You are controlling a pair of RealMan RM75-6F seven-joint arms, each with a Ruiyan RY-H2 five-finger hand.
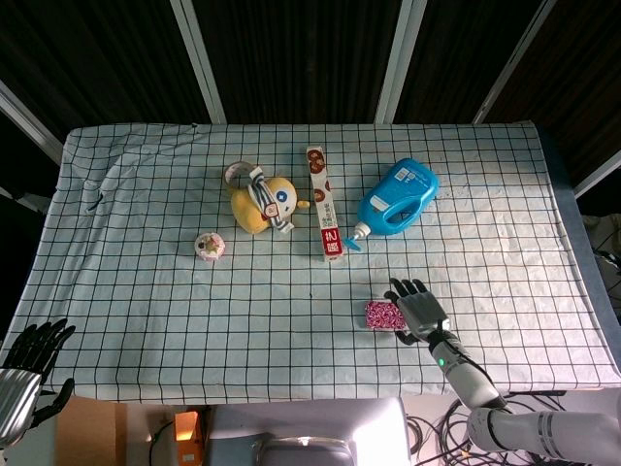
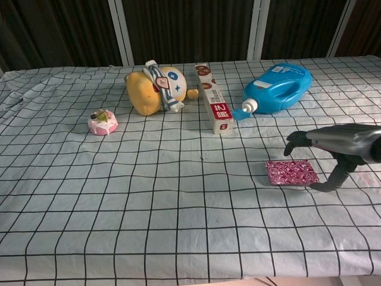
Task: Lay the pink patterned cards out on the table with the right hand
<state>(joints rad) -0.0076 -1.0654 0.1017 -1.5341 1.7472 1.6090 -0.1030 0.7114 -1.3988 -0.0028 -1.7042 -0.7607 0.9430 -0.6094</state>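
A small stack of pink patterned cards point(image 1: 382, 315) point(image 2: 291, 172) lies flat on the checked tablecloth, right of centre near the front edge. My right hand point(image 1: 419, 311) point(image 2: 336, 146) hovers just right of the stack, fingers spread and pointing away from me. In the chest view its thumb reaches down to the cloth by the stack's right corner, while the other fingers stay above the cards. It holds nothing. My left hand point(image 1: 31, 361) hangs off the table's front left corner with fingers apart and empty; the chest view does not show it.
Across the back of the table sit a yellow plush toy point(image 1: 262, 203) point(image 2: 152, 89), a long red-and-white box point(image 1: 323, 201) point(image 2: 213, 105) and a blue bottle point(image 1: 396, 198) point(image 2: 278, 87) lying on its side. A small pink cake toy point(image 1: 209, 247) point(image 2: 102, 123) sits at the left.
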